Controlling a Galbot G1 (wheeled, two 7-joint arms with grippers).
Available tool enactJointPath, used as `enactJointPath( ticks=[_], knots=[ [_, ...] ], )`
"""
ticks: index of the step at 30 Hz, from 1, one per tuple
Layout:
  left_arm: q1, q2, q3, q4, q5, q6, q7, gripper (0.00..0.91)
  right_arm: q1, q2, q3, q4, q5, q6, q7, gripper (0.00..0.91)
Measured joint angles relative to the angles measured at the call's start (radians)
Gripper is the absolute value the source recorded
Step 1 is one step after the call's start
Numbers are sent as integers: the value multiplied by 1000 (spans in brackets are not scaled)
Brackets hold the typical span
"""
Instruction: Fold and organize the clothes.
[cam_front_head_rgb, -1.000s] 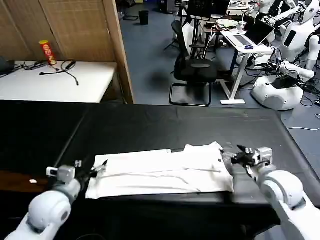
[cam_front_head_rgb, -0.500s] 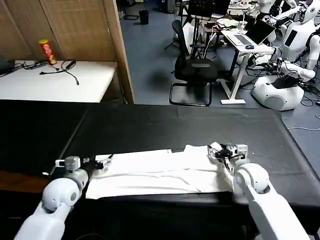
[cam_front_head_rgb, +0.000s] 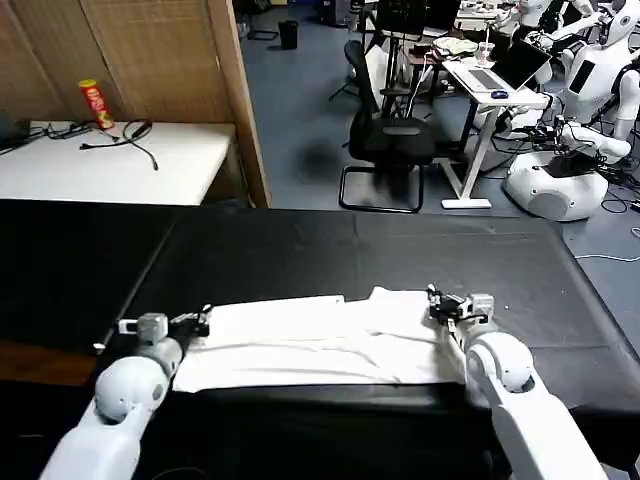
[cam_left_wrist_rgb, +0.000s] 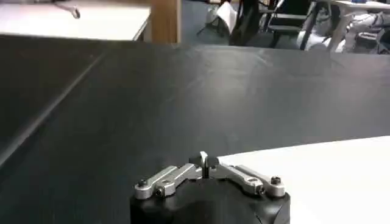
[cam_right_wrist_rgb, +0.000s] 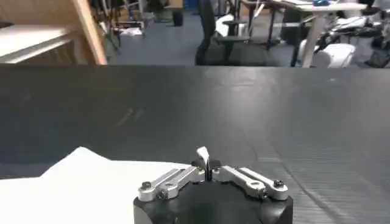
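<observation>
The white T-shirt (cam_front_head_rgb: 320, 345) lies on the black table (cam_front_head_rgb: 330, 255) near its front edge, folded into a long strip running left to right. My left gripper (cam_front_head_rgb: 203, 318) is at the strip's far left corner. In the left wrist view it (cam_left_wrist_rgb: 204, 163) is shut with a sliver of white cloth between the tips, and the T-shirt (cam_left_wrist_rgb: 332, 182) spreads out beside it. My right gripper (cam_front_head_rgb: 433, 297) is at the far right corner. In the right wrist view it (cam_right_wrist_rgb: 206, 163) is shut, a small white flap stands up between the tips, and the T-shirt (cam_right_wrist_rgb: 79, 182) lies alongside.
The black table reaches well beyond the shirt towards its far edge. Behind it on the left stands a white table (cam_front_head_rgb: 180, 165) with a red can (cam_front_head_rgb: 96, 104) and cables, beside a wooden screen (cam_front_head_rgb: 150, 60). An office chair (cam_front_head_rgb: 385, 140) and desks are further back.
Both grippers have closed in on the shirt's far corners. The right one moved left from beyond the shirt's end, and the left one moved slightly away from the front edge.
</observation>
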Motion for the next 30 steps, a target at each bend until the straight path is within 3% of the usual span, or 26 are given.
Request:
enactJointPath(
  ticks=[11, 12, 13, 14, 21, 30],
  knots=[
    [-183, -23, 106, 141, 78, -95, 41, 0, -13, 34, 51, -5, -16, 10, 0, 0],
    [-194, -24, 111, 151, 80, -100, 42, 0, -17, 31, 55, -1, -15, 6, -7, 78],
    [-203, -25, 114, 164, 82, -103, 42, 683, -21, 28, 59, 3, -14, 1, -15, 78],
    [-207, -26, 116, 172, 83, -102, 42, 878, -24, 25, 62, 6, -14, -2, -24, 878],
    [-189, 0, 98, 152, 85, -98, 37, 878, -63, -20, 95, 78, 10, 21, -105, 878],
    [-95, 50, 38, 53, 86, -114, 26, 878, -146, -79, 152, 245, 71, 25, -104, 878]
  ],
)
